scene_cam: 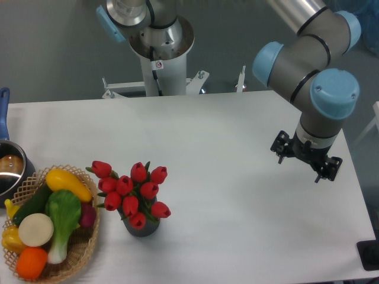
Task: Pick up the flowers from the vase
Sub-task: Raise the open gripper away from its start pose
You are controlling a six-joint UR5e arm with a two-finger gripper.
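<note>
White tabletop (237, 225) fills most of the view, with a grey wall behind it and the arm's pedestal base (159, 56) standing at the far edge near the middle. UR5e arm (308, 65), grey links with light blue joint caps, reaches in from the upper right and bends down over the right part of the table. Its gripper (305, 158) hangs at the wrist, a black assembly seen from above and at an angle; whether the fingers are spread or closed cannot be told from this view, and nothing is seen between them. It sits well apart from the task objects. The flowers (131, 188), a bunch of red tulip buds with green stems and leaves, stand in the vase (141, 228) in the lower left part of the table. The buds spread wider than the vase mouth and cover most of it, so only the lower front of the dark grey wall shows. The vase stands upright on the table. Just beside it, to the left, a wicker basket (83, 251) holds toy vegetables: a yellow piece on top, a green leafy piece, a dark green piece, a white round piece, an orange piece, and a purple one at the right edge. At the far left edge a steel pot (10, 171) with a blue handle (3, 112) is partly cut off by the frame, touching or nearly touching the basket rim.
</note>
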